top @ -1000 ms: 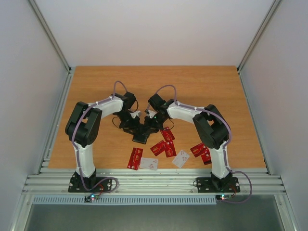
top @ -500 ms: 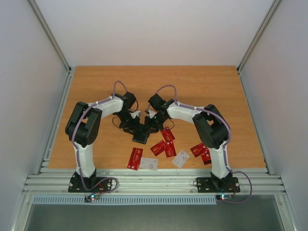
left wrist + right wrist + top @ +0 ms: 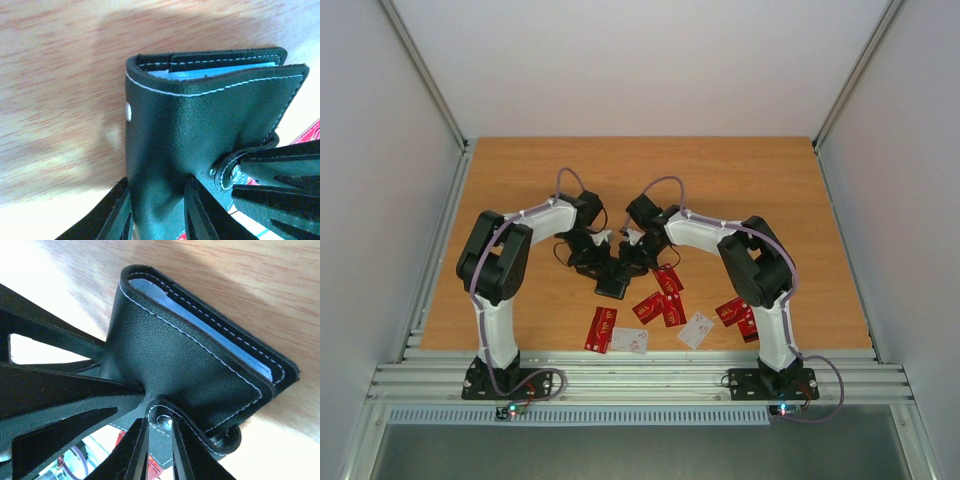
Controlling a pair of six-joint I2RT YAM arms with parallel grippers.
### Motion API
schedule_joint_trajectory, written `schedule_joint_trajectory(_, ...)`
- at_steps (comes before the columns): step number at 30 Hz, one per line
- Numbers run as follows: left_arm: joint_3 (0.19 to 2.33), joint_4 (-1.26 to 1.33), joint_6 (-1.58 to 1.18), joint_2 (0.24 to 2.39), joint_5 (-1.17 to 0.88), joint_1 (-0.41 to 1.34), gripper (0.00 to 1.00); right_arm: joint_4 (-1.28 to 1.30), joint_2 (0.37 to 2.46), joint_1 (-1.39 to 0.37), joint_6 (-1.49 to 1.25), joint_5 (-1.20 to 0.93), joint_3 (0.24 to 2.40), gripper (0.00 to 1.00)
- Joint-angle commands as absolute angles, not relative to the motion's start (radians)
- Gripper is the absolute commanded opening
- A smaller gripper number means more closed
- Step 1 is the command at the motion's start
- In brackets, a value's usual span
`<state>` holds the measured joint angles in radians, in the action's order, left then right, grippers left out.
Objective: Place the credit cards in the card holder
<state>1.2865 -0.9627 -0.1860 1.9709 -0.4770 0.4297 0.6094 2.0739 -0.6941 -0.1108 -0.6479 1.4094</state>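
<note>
The orange-brown wooden worktop (image 3: 740,180) carries loose credit cards (image 3: 673,312) scattered in a band near its front edge. At the left end of the band 2 overlapping red cards lie touching a white card (image 3: 630,340). In the middle, 3 red ones sit close together, with a second white card (image 3: 697,329) just beside them. At the right end, 2 red cards (image 3: 738,316) overlap.

Black card holder (image 3: 190,130) with white stitching, red credit cards (image 3: 650,307), wood-grain table (image 3: 750,190)
</note>
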Motion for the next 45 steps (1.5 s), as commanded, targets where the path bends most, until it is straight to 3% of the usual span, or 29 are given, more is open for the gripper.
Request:
schedule_joint_trajectory(1, 1.307, -0.914, -0.179, 2.012, -0.453, 0.442, 0.29, 0.584, 2.138, -0.729, -0.109, -0.640, 1.428, 0.15)
schedule_joint_trajectory(14, 1.313, -0.912, -0.180, 2.022, -0.459, 0.442, 0.29, 0.567, 2.143, -0.742, -0.120, -0.652, 1.430, 0.13)
schedule_joint_trajectory(19, 1.319, -0.913, -0.179, 2.026, -0.460, 0.442, 0.29, 0.630, 2.159, -0.765, -0.096, -0.604, 1.468, 0.07)
schedule_joint_trajectory(36, 1.302, -0.880, -0.185, 2.041, -0.484, 0.442, 0.29, 0.861, 2.276, -0.856, -0.035, -0.445, 1.636, 0.03)
schedule_joint_trajectory(45, 1.281, -0.845, -0.204, 2.057, -0.523, 0.442, 0.29, 0.808, 2.302, -0.906, -0.083, -0.411, 1.560, 0.01)
